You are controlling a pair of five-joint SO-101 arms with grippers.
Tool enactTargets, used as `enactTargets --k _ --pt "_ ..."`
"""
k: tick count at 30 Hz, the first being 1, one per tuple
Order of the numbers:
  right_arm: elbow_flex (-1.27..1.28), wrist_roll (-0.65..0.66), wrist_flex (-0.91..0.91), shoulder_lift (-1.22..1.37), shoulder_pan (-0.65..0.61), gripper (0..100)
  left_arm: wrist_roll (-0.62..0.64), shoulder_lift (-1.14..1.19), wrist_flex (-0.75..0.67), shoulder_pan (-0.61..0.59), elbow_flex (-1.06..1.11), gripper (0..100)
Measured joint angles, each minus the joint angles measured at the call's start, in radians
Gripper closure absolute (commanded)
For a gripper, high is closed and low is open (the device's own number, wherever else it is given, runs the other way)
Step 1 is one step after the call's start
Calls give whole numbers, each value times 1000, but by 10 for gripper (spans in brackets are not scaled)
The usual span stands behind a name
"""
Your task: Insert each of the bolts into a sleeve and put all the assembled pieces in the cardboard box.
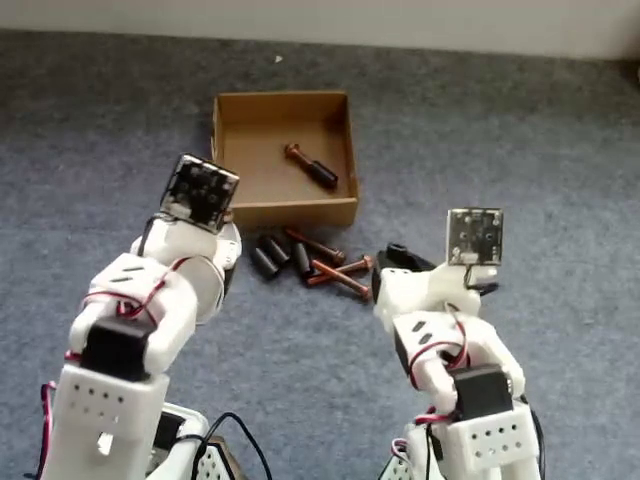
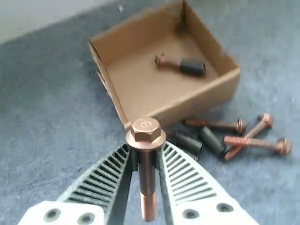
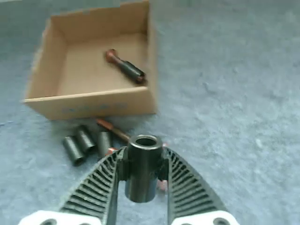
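The left pincer (image 2: 146,151) clamps a bolt (image 2: 146,133), the right pincer (image 3: 143,157) a sleeve (image 3: 143,174); the shank should line up squarely with the bore before pushing.

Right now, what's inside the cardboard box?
One assembled piece: a copper bolt seated in a black sleeve, lying on the cardboard box floor. The sleeve covers most of the bolt's shank.
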Motion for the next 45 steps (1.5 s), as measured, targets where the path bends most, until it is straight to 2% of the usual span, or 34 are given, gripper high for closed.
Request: enactTargets --k 4,11,21,30,35,45 --pt "0 0 -20 -61 -100 994 94 -98 -58 15 0 995" --pt "0 2 -66 -83 -264 994 180 -242 -152 133 2 995" --pt "2 181 -104 -83 -443 994 183 -394 -166 261 17 995" --pt "84 296 -227 -89 -494 994 213 -523 -196 339 112 995" --pt "86 307 -238 -89 -532 994 259 -565 -253 344 180 995" --pt "86 310 -322 -130 -532 994 262 -621 -255 345 189 995"
